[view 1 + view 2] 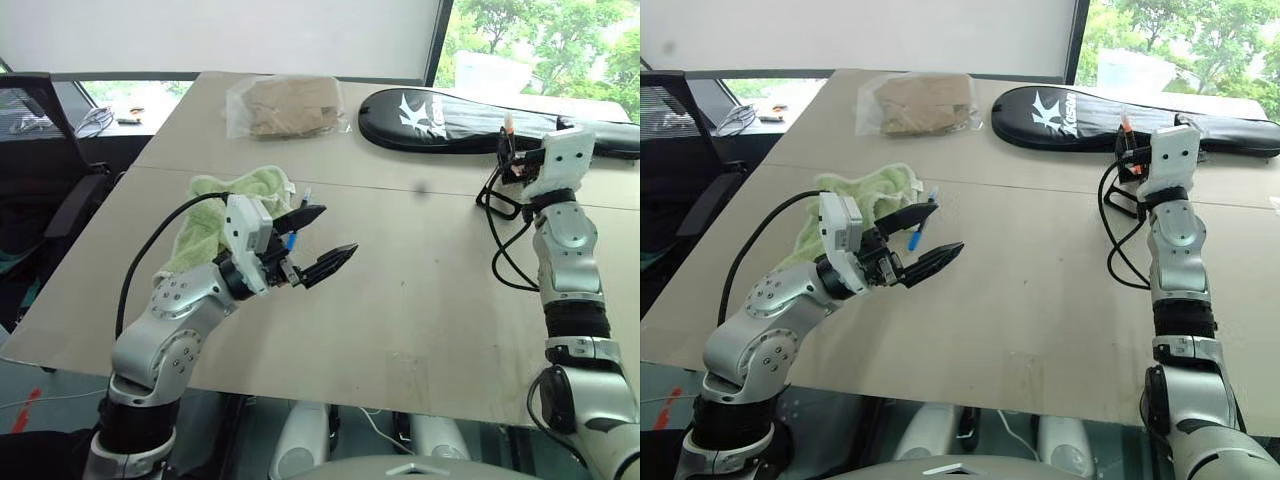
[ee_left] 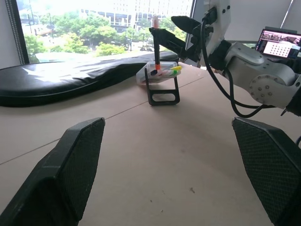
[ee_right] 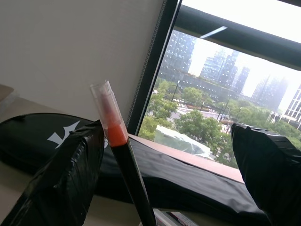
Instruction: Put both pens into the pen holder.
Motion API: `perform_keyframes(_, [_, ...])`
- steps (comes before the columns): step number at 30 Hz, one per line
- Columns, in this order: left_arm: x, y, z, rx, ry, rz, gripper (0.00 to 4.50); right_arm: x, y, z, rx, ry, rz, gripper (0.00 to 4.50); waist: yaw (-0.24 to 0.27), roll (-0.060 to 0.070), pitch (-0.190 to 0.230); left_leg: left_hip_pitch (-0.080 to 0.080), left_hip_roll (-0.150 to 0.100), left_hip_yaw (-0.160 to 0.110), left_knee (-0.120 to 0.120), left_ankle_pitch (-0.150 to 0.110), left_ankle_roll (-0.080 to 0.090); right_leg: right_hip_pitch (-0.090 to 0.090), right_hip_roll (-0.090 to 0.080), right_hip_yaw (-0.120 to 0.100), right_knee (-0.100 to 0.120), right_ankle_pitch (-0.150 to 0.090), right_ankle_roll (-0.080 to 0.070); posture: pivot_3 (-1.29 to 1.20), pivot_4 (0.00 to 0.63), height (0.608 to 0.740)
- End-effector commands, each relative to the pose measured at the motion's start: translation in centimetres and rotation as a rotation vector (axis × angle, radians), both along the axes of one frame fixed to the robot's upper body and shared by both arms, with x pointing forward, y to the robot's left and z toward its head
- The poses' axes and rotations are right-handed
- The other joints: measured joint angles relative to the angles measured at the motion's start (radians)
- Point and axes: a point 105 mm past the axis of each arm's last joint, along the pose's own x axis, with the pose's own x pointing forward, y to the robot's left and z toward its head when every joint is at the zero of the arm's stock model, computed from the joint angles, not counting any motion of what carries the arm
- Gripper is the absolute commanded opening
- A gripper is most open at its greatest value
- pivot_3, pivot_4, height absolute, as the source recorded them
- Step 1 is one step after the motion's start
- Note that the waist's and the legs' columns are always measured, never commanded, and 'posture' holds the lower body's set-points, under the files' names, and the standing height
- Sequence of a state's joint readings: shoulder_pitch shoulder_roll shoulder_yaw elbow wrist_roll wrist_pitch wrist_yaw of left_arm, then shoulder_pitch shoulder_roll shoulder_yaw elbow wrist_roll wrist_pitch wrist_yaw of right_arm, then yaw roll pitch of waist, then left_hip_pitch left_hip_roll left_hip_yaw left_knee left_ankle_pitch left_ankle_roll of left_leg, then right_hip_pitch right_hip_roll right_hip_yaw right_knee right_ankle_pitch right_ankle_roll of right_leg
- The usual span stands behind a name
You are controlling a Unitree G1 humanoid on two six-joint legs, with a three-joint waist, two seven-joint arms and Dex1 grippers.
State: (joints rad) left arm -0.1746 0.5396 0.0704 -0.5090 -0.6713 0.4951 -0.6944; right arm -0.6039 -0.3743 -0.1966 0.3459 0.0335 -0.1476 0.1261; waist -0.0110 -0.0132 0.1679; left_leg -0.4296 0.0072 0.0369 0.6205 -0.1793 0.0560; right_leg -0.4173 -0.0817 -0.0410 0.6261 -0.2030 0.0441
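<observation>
My left gripper (image 1: 318,240), spread wide and empty, hovers by the blue-capped pen (image 1: 292,238). My right gripper (image 2: 176,32) stands open around the orange pen (image 2: 156,59), upright in the pen holder (image 2: 162,84); withdrawing carelessly could tip it.

The desk (image 1: 400,300) is a pale tan board top with a seam running across it. 5 things lie on it. A green towel (image 1: 215,215) sits bunched near the left edge, with a blue-tipped pen (image 1: 917,232) beside it. A clear bag (image 1: 285,106) holding something brown lies at the far side. To its right stretches a long black racket bag (image 1: 450,122). Just in front of that bag stands the pen holder (image 2: 162,84), with an orange-ended pen (image 2: 156,59) upright in it.
</observation>
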Motion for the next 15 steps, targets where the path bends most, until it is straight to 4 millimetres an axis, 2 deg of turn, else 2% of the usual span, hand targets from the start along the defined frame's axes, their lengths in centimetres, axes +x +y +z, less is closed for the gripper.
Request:
perform_keyframes(1, [-0.1, 0.1, 1.0, 0.001, -0.049, -0.002, 4.5, -1.1, -0.5, 1.3, 0.032, -0.012, -0.018, 4.43, 0.001, 0.0, 0.0, 0.0, 0.0, 0.0, 0.0, 0.0, 0.0, 0.0, 0.0, 0.0, 0.0, 0.0, 0.0, 0.0, 0.15, 0.74])
perform_keyframes(9, [0.0, 0.0, 0.8, 0.011, -0.044, -0.008, 4.5, -1.6, -0.8, 0.1, 0.1, 0.12, -0.035, 4.43, 0.001, 0.0, 0.0, 0.0, 0.0, 0.0, 0.0, 0.0, 0.0, 0.0, 0.0, 0.0, 0.0, 0.0, 0.0, 0.0, 0.15, 0.74])
perform_keyframes(15, [0.1, -0.1, 0.8, 0.013, -0.045, -0.008, 4.5, -1.5, -1.0, 0.0, 0.108, 0.16, -0.028, 4.43, 0.001, 0.0, 0.0, 0.0, 0.0, 0.0, 0.0, 0.0, 0.0, 0.0, 0.0, 0.0, 0.0, 0.0, 0.0, 0.0, 0.15, 0.74])
